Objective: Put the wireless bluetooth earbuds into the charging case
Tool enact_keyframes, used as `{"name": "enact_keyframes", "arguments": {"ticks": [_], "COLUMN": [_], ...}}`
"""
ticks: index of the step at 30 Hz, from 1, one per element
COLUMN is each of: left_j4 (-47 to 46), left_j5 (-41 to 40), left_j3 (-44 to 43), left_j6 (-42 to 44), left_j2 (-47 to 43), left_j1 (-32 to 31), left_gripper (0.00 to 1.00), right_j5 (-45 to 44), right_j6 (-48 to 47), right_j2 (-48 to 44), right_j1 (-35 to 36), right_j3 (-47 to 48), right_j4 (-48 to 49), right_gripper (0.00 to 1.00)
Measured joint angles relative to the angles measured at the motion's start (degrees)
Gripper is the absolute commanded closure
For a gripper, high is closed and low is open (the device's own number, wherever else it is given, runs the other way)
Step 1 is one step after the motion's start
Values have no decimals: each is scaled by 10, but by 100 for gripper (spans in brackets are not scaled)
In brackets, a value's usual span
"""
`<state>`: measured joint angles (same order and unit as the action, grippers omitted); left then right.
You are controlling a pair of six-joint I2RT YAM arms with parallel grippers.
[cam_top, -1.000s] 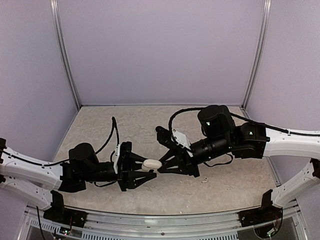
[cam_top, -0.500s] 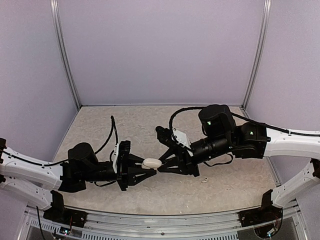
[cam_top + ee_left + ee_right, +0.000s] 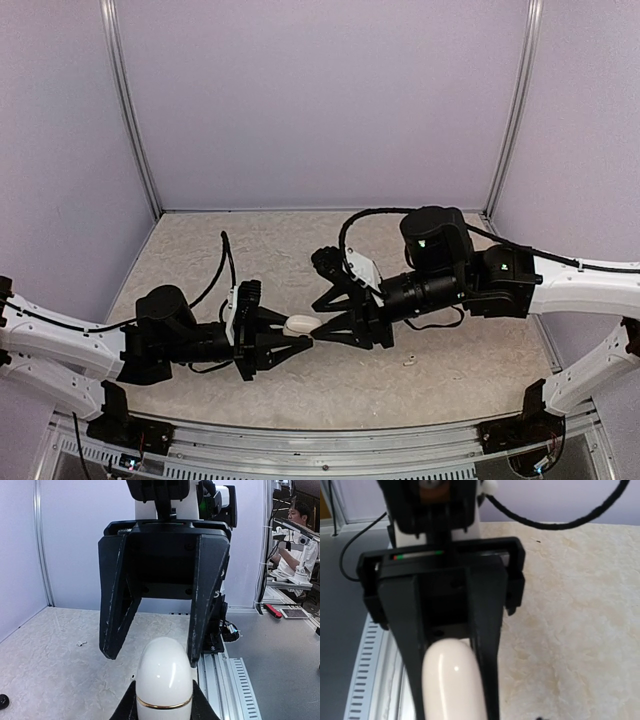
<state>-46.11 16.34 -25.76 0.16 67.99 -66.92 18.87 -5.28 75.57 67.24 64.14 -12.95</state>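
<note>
Top external: right gripper (image 3: 322,320) slightly farther back from white case (image 3: 298,324).

I count | white case (image 3: 300,325): 1 | white earbud (image 3: 408,361): 1 | grippers: 2, left gripper (image 3: 300,333) and right gripper (image 3: 318,321)

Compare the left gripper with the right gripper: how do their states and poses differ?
The left gripper clamps the white case; the right gripper is open, holding nothing. The left gripper points rightward, the right gripper leftward. Both are black, two-fingered, and face each other at the case.
</note>
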Motion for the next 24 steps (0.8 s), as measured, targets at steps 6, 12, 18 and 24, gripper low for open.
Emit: {"name": "enact_keyframes", "arguments": {"ticks": [6, 12, 18, 24], "left_j4": [-3, -3, -6, -6], "left_j5": [-9, -3, 2, 3], "left_j3": [3, 7, 7, 7], "left_j6": [0, 0, 1, 1], "left_j2": [-2, -2, -2, -2], "left_j1": [2, 0, 0, 0], "left_gripper": [87, 87, 87, 87], "right_j5": [-16, -45, -63, -73], "right_j6": [7, 14, 17, 17], "right_j2": [-1, -17, -22, -22], "right_j1": [2, 1, 0, 0], "right_j3": [0, 0, 0, 0], "right_j4": [6, 24, 32, 31], "right_gripper": [55, 56, 57, 56]}}
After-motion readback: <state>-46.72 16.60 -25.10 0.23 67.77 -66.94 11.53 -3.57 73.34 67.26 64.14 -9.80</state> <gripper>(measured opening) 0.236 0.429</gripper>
